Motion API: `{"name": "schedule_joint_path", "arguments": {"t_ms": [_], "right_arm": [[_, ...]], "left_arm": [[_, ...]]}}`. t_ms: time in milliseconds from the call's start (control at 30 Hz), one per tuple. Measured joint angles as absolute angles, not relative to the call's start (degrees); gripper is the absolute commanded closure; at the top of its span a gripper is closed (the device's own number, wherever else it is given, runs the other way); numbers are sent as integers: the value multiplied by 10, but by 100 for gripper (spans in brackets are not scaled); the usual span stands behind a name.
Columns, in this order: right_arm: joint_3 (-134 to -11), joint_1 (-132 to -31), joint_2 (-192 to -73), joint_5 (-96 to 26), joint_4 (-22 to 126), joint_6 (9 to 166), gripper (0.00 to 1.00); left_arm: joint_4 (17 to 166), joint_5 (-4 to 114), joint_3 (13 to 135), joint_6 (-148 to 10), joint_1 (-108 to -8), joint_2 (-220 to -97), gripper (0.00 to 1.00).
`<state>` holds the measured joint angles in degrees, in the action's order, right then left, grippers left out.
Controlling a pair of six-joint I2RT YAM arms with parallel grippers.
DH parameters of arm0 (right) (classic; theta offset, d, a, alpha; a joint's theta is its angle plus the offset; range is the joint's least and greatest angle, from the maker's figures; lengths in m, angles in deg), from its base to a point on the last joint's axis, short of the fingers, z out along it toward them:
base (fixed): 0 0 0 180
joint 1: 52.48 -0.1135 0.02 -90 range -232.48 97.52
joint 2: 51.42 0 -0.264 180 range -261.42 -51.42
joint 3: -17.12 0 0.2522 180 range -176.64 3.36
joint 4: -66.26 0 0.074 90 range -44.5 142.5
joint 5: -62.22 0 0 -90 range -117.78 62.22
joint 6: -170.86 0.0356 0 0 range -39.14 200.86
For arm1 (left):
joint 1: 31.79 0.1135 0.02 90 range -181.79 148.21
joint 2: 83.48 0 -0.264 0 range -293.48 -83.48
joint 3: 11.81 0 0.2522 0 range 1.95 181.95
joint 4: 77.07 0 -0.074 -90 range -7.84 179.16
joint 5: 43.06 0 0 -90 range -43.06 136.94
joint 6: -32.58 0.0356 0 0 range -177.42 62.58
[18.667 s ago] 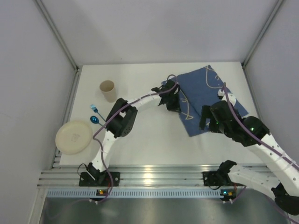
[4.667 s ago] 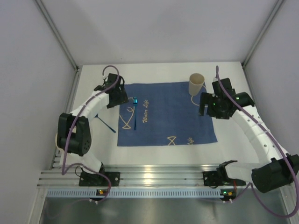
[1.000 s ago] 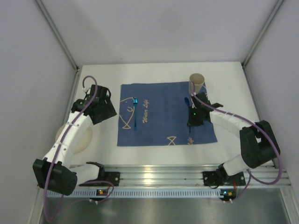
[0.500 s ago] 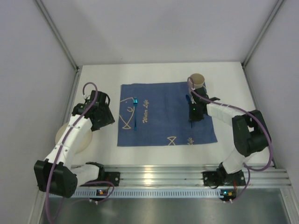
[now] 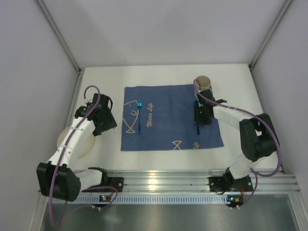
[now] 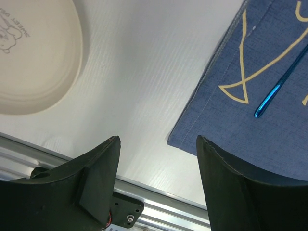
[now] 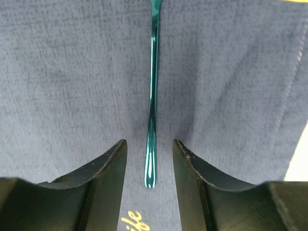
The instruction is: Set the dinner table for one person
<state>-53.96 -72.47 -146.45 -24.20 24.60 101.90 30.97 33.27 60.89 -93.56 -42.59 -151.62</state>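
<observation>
R gripper (image 7: 149, 145) hangs low over the blue placemat (image 7: 72, 72), fingers partly apart either side of the teal utensil (image 7: 153, 96) w/o touching it, while L gripper (image 6: 158, 142), fingers wide & empty, hovers over the white dinner table (image 6: 144, 72) btwn plate (image 6: 33, 57) & placemat.

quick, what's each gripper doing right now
Left gripper: open, holding nothing.
Right gripper: open, straddling the teal utensil handle lying on the placemat, not gripping it.
</observation>
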Motion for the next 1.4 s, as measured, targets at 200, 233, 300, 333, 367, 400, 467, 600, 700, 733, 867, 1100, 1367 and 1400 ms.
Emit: {"name": "schedule_joint_path", "arguments": {"t_ms": [200, 233, 300, 333, 367, 400, 467, 600, 700, 733, 867, 1100, 1367, 1400], "right_arm": [[-541, -725, -1391, -245, 202, 1021, 54], [-541, -725, -1370, -248, 194, 1024, 54], [-541, -726, -1328, -254, 181, 1026, 53], [-541, -726, -1313, -257, 175, 1028, 53], [-542, -726, -1297, -261, 168, 1029, 53], [-542, -726, -1283, -263, 161, 1030, 52], [-542, -726, -1265, -266, 146, 1030, 51], [-541, -726, -1242, -270, 118, 1028, 51], [-540, -726, -1232, -271, 98, 1022, 51], [-539, -726, -1229, -271, 92, 1020, 51], [-529, -726, -1210, -270, 78, 1016, 51], [-525, -726, -1198, -267, 56, 1014, 51], [-526, -726, -1197, -258, 37, 1005, 51], [-526, -726, -1197, -258, 34, 1003, 51]], "left_arm": [[309, 295, 586, -963, -365, -1500, 29], [309, 291, 582, -964, -353, -1498, 29], [309, 279, 574, -964, -331, -1501, 29], [310, 275, 573, -963, -326, -1505, 29], [314, 271, 572, -960, -320, -1514, 29], [323, 272, 568, -954, -314, -1522, 29], [354, 276, 555, -940, -301, -1536, 28], [401, 278, 539, -916, -278, -1577, 29], [441, 278, 537, -896, -266, -1618, 30], [454, 279, 536, -888, -262, -1629, 30], [501, 280, 525, -857, -256, -1660, 33], [566, 291, 520, -821, -225, -1721, 58], [602, 263, 550, -792, -213, -1765, 100], [600, 261, 554, -789, -214, -1768, 100]]}}
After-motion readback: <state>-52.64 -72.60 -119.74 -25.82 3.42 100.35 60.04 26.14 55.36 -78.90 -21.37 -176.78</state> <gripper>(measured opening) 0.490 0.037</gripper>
